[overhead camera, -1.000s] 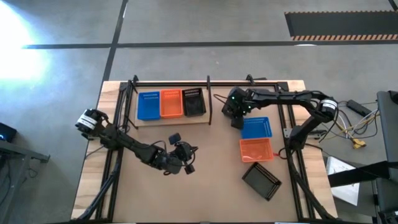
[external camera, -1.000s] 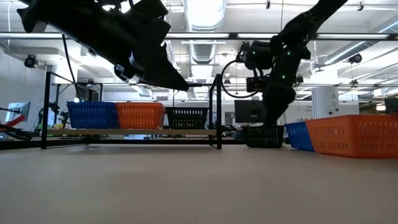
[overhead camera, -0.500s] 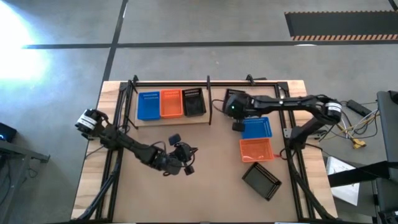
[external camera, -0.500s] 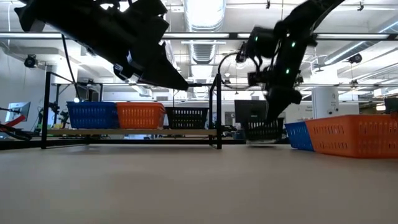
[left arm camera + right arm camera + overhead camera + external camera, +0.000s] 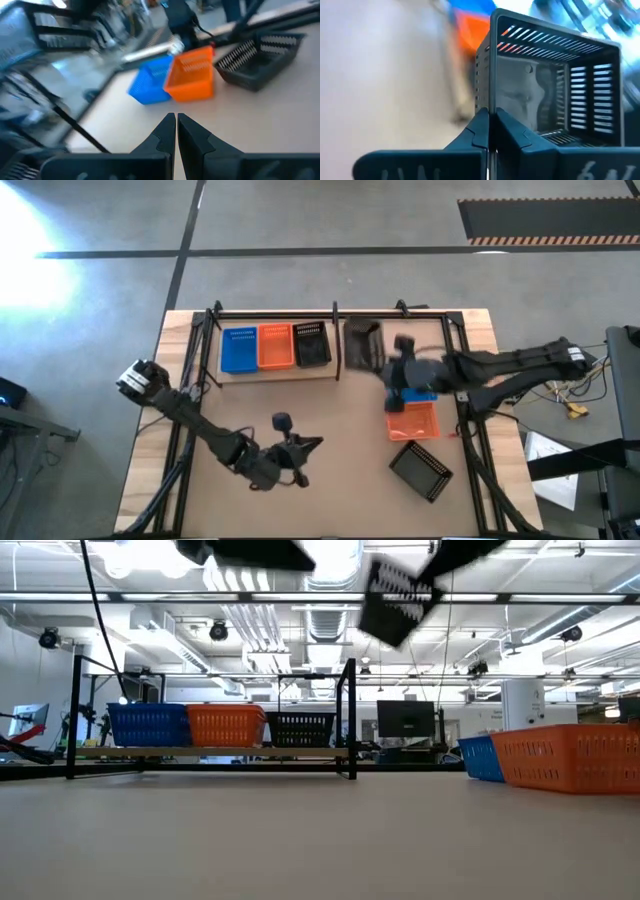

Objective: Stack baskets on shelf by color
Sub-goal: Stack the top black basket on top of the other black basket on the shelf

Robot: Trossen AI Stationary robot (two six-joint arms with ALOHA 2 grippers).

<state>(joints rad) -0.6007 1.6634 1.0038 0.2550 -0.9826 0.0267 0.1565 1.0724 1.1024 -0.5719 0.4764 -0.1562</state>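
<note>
Three baskets stand side by side on the shelf (image 5: 280,370): blue (image 5: 238,349), orange (image 5: 275,347) and black (image 5: 312,345). Right of the shelf, my right gripper (image 5: 490,125) is shut on another black basket (image 5: 399,598), which hangs high above the table and tilted. On the table's right side rest a blue basket (image 5: 150,85), an orange basket (image 5: 413,420) and a black basket (image 5: 421,470). My left gripper (image 5: 176,121) is shut on nothing above the table's near middle (image 5: 305,446). My right gripper pinches one side wall of the black basket at its rim (image 5: 491,102), with one finger on the outer face and one inside the basket. The basket is lifted clear of the table and hangs tilted, its open side turned toward the wrist camera.
Thin black rods (image 5: 337,340) edge the shelf, with a black post (image 5: 351,720) at its right end. Black frame rails (image 5: 470,420) run along the table's right side. The brown tabletop between the shelf and the near edge is bare.
My right gripper has shut on the black basket that stood beside the blue one and has raised it high off the table, where it now hangs tilted. My left arm has risen and drifted toward the table's near edge.
</note>
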